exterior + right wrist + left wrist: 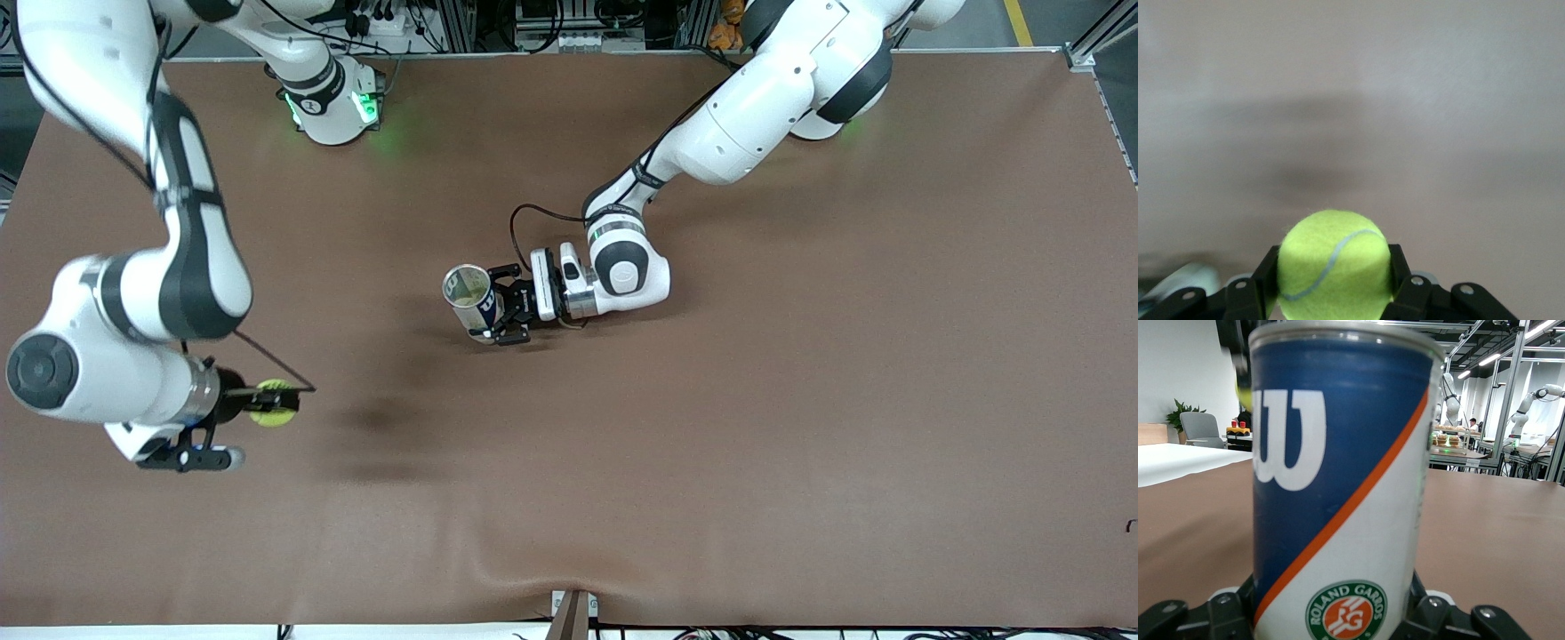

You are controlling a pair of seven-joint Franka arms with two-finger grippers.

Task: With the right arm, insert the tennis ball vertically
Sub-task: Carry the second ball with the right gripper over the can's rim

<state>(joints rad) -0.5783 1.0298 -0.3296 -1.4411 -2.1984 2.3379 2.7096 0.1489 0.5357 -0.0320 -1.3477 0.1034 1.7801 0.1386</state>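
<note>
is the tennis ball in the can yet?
No: the yellow-green felt tennis ball sits in the right gripper, away from the blue-and-white can held by the left gripper.

Right arm (133, 293): white shells, dark grey joint bands, round grey cap, black cable. Left arm (756, 116): same, black cable; green base lights.

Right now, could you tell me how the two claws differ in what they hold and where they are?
The left claw grips a blue-and-white can, upright with its open mouth up, at mid-table; the right claw grips a yellow-green tennis ball, raised over the table's right-arm end. Both are shut on their loads.
</note>
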